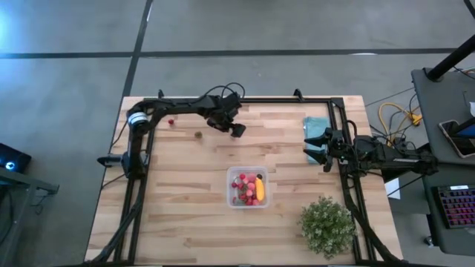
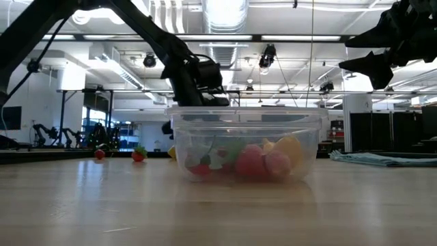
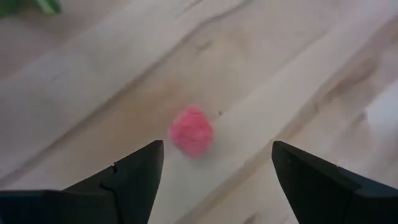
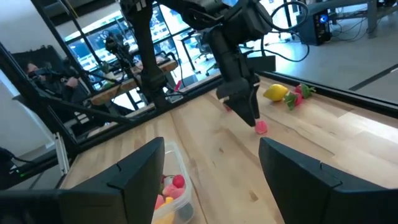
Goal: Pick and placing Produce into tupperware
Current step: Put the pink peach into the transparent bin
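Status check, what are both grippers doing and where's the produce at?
Left gripper open, above a pink berry on the table. Right gripper open, empty, waiting by the teal cloth. Tupperware partly filled. Nothing blocking.

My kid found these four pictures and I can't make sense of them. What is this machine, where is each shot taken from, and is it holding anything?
It is a robot with two dark arms at a wooden table. One picture looks straight down, one looks level across the tabletop, and two come from cameras on the arms' wrists. A clear tupperware in the middle holds toy fruit. The left gripper hangs open over a loose pink berry, holding nothing. The right gripper waits open at the table's side, near a teal cloth. A green potted plant stands at one corner. A lemon lies farther off.
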`<state>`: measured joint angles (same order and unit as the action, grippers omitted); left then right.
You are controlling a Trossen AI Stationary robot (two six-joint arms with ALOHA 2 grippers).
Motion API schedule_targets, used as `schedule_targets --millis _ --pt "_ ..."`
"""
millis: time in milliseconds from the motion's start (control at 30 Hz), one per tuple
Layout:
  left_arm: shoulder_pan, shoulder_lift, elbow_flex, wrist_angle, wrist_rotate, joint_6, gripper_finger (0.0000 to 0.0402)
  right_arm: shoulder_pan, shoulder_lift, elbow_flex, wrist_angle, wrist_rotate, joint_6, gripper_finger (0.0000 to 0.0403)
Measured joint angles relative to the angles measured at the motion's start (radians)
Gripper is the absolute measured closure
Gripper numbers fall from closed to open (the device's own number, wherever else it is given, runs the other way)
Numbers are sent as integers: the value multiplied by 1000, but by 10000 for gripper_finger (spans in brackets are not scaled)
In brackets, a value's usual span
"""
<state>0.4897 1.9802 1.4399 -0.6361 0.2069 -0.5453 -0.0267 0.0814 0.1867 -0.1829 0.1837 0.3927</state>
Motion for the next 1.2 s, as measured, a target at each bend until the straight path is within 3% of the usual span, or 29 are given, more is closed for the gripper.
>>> schedule_targets --millis 300,467,1000,1200 --pt "-5 14 -3 14 -102 -51 169 0 0 0 0 0 0 156" --pt "-11 22 -5 64 -109 -94 200 0 0 0 0 0 0 151" --pt "-50 80 5 61 -116 -103 211 0 0 0 0 0 0 154" --pt "-55 80 21 -7 -113 -86 243 0 0 0 0 0 0 153"
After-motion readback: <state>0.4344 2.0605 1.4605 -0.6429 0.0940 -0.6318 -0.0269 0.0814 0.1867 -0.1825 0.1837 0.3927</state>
